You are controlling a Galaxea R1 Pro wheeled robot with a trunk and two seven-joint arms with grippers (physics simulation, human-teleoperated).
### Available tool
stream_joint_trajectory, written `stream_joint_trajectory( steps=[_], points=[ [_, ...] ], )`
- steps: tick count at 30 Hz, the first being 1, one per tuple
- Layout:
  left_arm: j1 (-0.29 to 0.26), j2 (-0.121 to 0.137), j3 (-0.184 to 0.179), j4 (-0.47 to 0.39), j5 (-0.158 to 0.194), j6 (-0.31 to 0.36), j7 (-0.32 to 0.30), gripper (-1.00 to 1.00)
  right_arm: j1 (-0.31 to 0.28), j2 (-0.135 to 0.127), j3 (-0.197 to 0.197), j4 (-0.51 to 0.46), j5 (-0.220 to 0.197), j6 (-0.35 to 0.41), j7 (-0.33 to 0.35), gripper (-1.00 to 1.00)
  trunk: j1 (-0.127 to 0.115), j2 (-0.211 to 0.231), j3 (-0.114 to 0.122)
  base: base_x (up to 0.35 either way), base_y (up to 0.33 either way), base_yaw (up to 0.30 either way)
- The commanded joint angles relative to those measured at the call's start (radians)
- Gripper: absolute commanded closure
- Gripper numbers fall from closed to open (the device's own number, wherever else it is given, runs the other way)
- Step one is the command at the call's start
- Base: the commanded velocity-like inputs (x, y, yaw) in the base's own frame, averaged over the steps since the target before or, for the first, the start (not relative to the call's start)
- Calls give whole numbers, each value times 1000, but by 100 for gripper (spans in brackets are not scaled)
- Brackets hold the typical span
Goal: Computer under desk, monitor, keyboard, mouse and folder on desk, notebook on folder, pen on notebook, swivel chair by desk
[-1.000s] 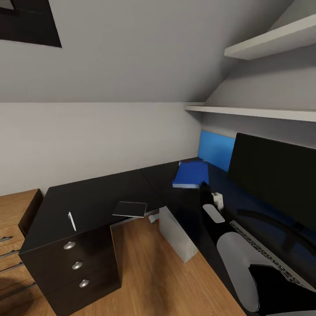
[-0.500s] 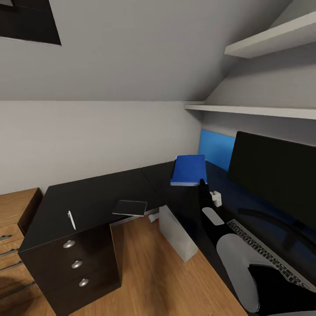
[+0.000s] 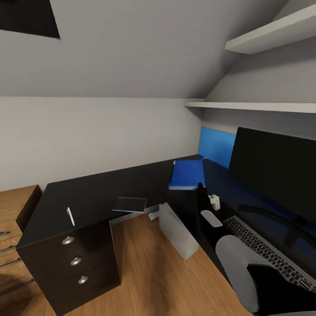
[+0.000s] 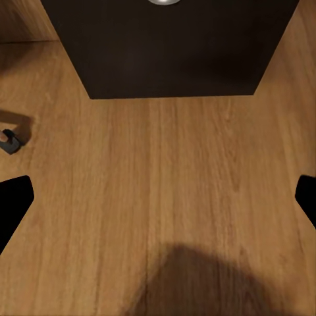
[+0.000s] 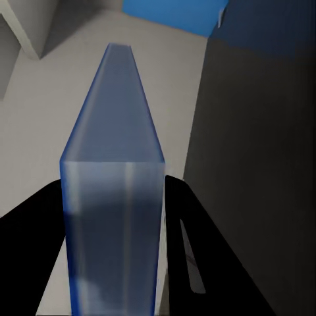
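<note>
- Folder point(image 3: 188, 174) is held flat above the far corner of the desk point(image 3: 101, 197). It is clamped by the right gripper point(image 5: 113, 217), whose two black fingers point(image 5: 197, 263) press against both faces of the folder point(image 5: 112, 178) in the right wrist view.
- Right arm point(image 3: 202, 197) is seen in the head view reaching from lower right up to the folder's near edge.
- Left gripper point(image 4: 158, 197) is spread wide, nothing between its fingertips point(image 4: 13, 204). It is pointed down at the wood floor point(image 4: 164, 197), near the foot of the black drawer unit point(image 4: 171, 46).
- Notebook point(image 3: 129, 204) is laid flat on the desk at its front edge, partly overhanging.
- Pen point(image 3: 70, 216) is laid on the desk above the drawers point(image 3: 75, 261), well apart from the notebook.
- Monitor point(image 3: 274, 171) is stood upright on the right wing of the desk, with the keyboard point(image 3: 267, 252) just in front of it.
- Computer point(image 3: 177, 232) is stood on the floor under the desk corner.
- Mouse cannot be identified with confidence; a pale oval object point(image 3: 211, 218) is seen near the keyboard's far end.
</note>
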Motion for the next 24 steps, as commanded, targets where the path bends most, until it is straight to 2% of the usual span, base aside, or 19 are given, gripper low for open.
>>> stream_joint_trajectory(
  steps=[1,18,24],
  points=[
    [0,0,-9,0,-1,-1,10,-100,-1,1,-3,3,-10,0,9,100,4,-8,-4,0,0,0],
    [0,0,-9,0,-1,-1,10,-100,-1,0,-5,4,-11,31,11,100,69,-127,-58,0,0,0],
    [0,0,-9,0,-1,-1,10,-100,-1,8,-5,5,-11,32,11,100,92,-169,-76,0,0,0]
  ],
)
